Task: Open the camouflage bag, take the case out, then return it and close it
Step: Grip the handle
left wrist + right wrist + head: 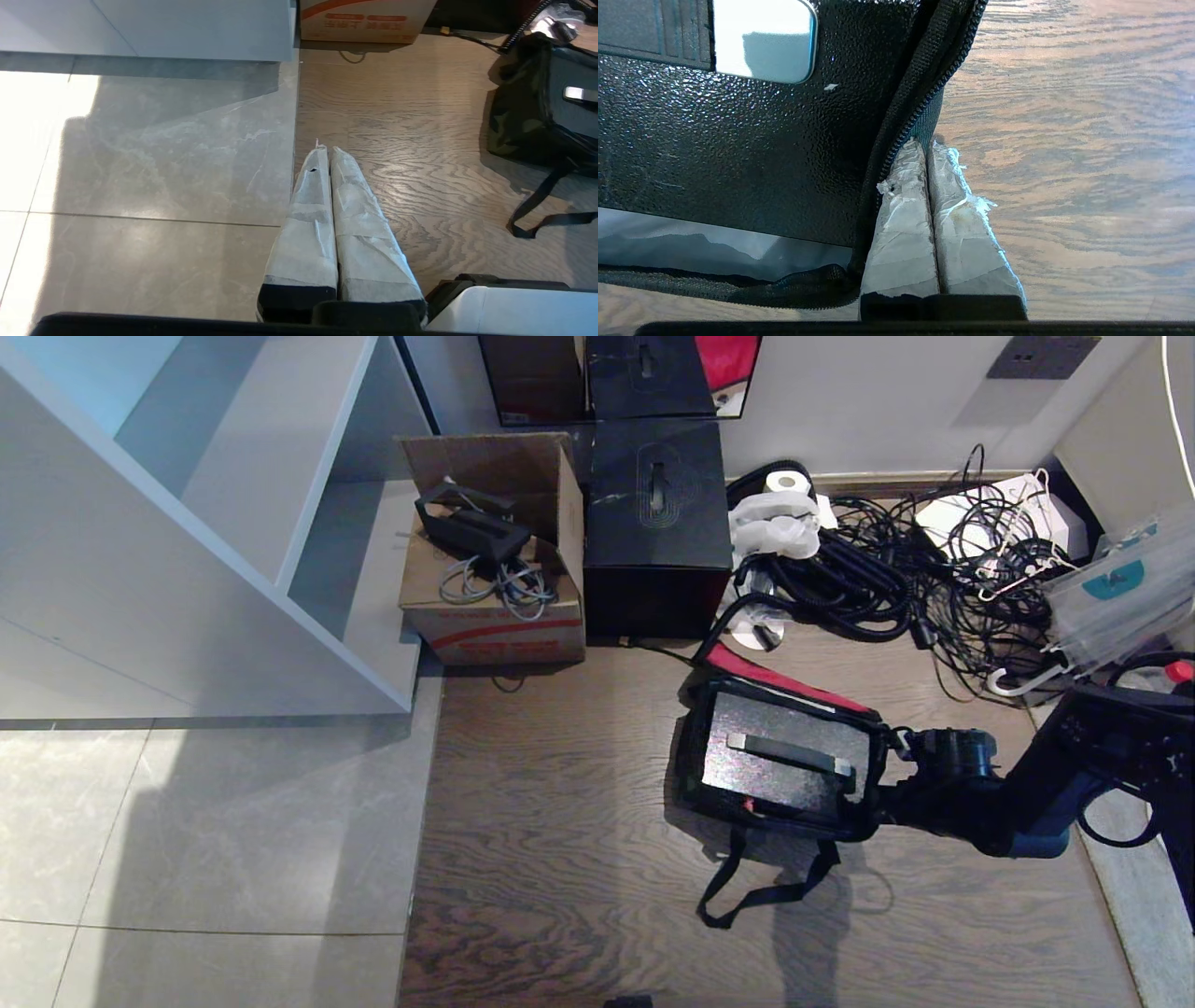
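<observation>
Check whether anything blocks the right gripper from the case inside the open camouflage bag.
Only the camouflage bag itself does. Its zip edge runs between the right gripper, shut at the bag's rim, and the case. The lid is folded back, so nothing visible covers the case from above.

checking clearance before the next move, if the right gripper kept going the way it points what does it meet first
The right gripper, fingers shut, already sits at the zippered rim of the camouflage bag. Going straight on, it would press into that rim first; the case lies just inside. Depth is hard to judge.
</observation>
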Robot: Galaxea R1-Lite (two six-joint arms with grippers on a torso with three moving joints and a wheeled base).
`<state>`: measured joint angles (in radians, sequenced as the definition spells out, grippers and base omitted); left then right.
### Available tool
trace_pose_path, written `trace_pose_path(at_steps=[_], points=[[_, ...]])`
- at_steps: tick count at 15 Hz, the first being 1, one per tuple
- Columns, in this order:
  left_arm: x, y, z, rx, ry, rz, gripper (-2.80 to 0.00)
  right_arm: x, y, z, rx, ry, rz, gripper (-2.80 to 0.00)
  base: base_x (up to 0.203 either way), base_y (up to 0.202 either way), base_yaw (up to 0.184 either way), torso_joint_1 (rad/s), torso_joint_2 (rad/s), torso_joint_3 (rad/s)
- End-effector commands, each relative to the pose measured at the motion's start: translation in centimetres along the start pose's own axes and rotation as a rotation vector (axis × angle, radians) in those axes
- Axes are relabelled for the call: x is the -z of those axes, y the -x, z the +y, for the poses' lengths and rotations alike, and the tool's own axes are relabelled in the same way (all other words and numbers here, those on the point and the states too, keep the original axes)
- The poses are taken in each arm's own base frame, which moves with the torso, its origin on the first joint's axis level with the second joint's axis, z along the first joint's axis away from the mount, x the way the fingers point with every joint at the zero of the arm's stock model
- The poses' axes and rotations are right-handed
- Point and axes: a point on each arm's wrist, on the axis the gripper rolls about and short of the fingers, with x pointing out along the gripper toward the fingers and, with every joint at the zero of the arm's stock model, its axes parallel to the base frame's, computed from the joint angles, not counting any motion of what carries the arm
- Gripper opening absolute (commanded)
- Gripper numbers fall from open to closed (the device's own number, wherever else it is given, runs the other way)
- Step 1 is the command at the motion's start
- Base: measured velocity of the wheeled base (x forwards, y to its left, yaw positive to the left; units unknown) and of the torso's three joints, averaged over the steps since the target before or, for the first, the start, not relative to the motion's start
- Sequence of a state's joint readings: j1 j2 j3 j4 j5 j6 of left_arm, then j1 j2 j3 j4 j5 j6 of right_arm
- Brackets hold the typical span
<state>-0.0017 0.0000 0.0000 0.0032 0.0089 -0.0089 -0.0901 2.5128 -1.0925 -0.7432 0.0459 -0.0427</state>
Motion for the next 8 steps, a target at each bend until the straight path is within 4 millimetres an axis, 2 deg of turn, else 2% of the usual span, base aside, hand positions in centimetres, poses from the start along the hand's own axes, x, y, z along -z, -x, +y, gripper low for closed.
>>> trace_pose_path(at_steps=[1, 3, 6, 8], points=[[0.0, 0.0, 0.0, 0.000, 0.000, 0.000, -2.80, 0.1, 0.1, 1.3, -0.029, 0.007, 0.011, -2.80, 0.000, 0.000, 0.000, 0.000, 0.00, 0.000], [0.0, 0.0, 0.0, 0.000, 0.000, -0.001, -2.80, 0.3, 1.0, 3.0, -0.061, -0.017, 0.032, -2.80, 0.000, 0.000, 0.000, 0.000, 0.00, 0.000], [0.0, 0.0, 0.0, 0.000, 0.000, -0.002, -2.80, 0.6, 3.7, 6.0, -0.118, -0.073, 0.081, -2.80, 0.000, 0.000, 0.000, 0.000, 0.00, 0.000], [0.0, 0.0, 0.0, 0.000, 0.000, -0.002, -2.80, 0.6, 5.0, 6.8, -0.142, -0.087, 0.103, -2.80, 0.000, 0.000, 0.000, 0.000, 0.00, 0.000]])
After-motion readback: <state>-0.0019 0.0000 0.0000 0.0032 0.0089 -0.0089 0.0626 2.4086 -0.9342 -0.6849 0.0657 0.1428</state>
